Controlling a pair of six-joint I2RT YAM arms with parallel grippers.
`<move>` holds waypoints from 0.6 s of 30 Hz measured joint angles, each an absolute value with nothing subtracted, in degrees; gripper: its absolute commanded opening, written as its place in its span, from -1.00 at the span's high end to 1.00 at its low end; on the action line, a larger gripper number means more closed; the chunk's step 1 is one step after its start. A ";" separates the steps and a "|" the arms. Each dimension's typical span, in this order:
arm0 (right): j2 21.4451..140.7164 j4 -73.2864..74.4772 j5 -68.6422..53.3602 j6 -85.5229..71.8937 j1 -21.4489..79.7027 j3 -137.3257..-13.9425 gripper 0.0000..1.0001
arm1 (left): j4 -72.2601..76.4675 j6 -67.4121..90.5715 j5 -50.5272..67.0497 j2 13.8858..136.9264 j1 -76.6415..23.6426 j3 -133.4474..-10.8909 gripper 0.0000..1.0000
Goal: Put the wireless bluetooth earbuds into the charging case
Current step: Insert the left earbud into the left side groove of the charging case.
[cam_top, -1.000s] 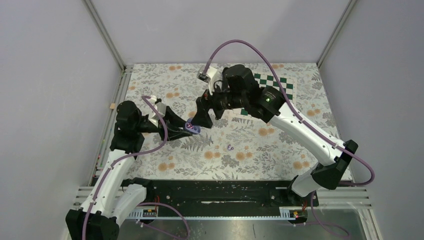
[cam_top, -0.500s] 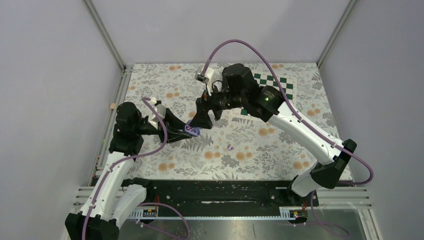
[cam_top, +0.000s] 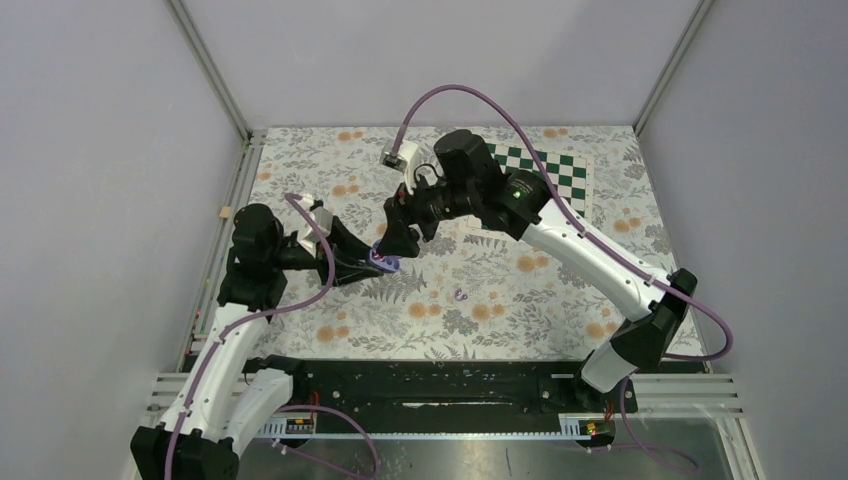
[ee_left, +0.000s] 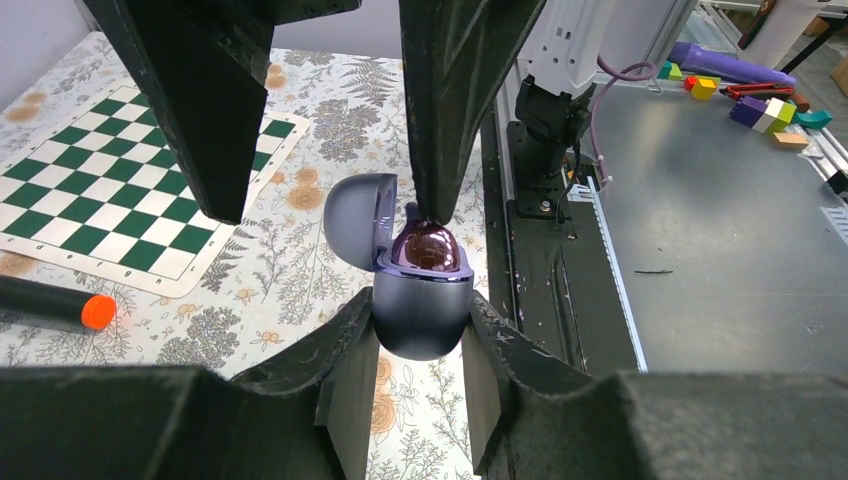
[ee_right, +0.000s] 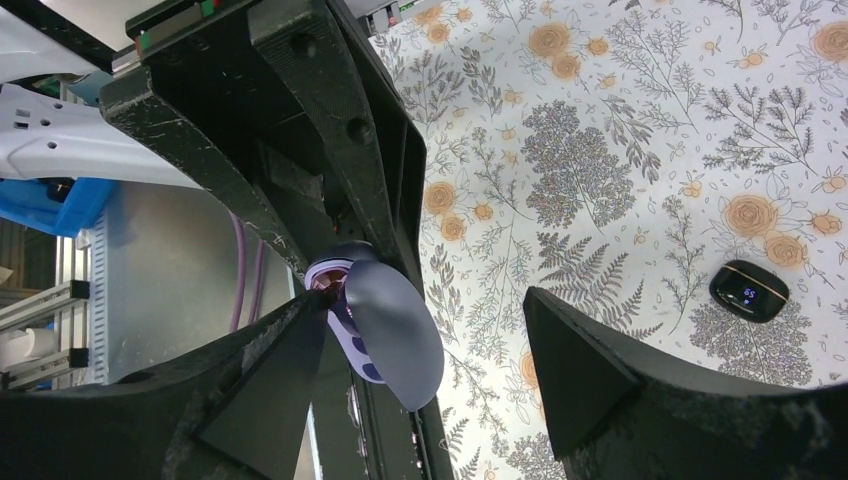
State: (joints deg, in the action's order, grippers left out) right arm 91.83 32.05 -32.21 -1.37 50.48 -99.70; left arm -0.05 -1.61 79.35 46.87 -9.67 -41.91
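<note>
My left gripper (ee_left: pixel 420 325) is shut on the lower half of the blue-grey charging case (ee_left: pixel 420 310) and holds it above the table with its lid (ee_left: pixel 355 215) open. A glossy purple earbud (ee_left: pixel 430 247) sits in the case's top. My right gripper (ee_right: pixel 430 375) hangs open over the case, straddling the lid, and one of its fingers (ee_left: pixel 440 120) touches the earbud from above. In the top view the two grippers meet at the case (cam_top: pixel 386 260), left of centre. A second lilac earbud (cam_top: pixel 459 295) lies loose on the floral mat.
A green-and-white chessboard mat (cam_top: pixel 545 168) lies at the back right. A black microphone with an orange end (ee_left: pixel 60 308) rests beside it. A small black oval case (ee_right: pixel 748 290) with a lit display sits on the mat. The metal rail runs along the near edge (cam_top: pixel 450 385).
My right arm has shifted a little to the left over the case and its jaws have narrowed slightly. The left gripper keeps its hold on the case.
</note>
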 measured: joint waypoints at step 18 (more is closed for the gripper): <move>93.58 32.49 -32.18 -1.48 50.63 -101.19 -0.51 | -0.32 -1.45 77.73 47.66 -9.69 -41.91 1.00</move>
State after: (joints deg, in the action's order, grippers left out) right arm 93.58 32.49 -32.18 -1.48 50.63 -101.19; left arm -0.32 -1.45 77.73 47.66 -9.69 -41.91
